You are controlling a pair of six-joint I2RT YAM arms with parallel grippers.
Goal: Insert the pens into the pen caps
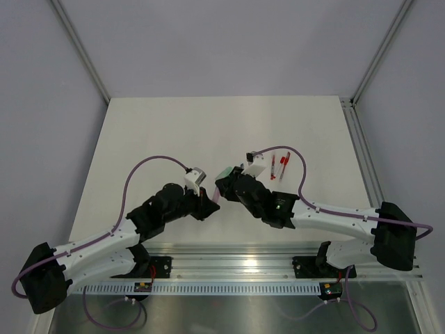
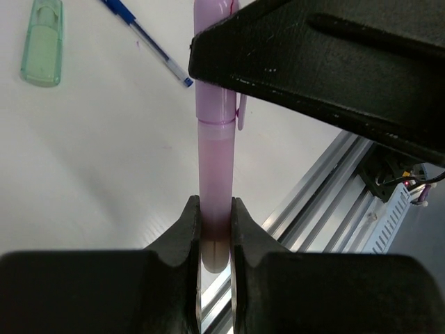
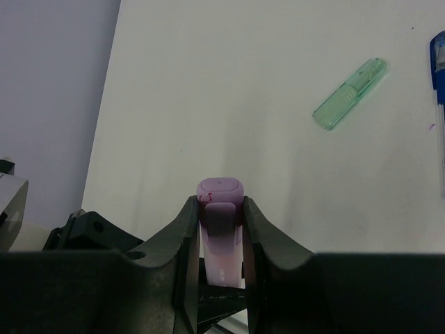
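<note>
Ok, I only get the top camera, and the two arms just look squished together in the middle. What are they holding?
Observer: In the left wrist view, the left end effector is shut on the bottom end of a pink pen.
Operator: What about the other arm?
Observer: Its wrist view shows the right end effector shut on the pink cap, clip facing the camera.
Operator: Is the cap on yet?
Observer: Looks like it: the left wrist view shows cap and barrel meeting at a thin seam, no tip showing.
</note>
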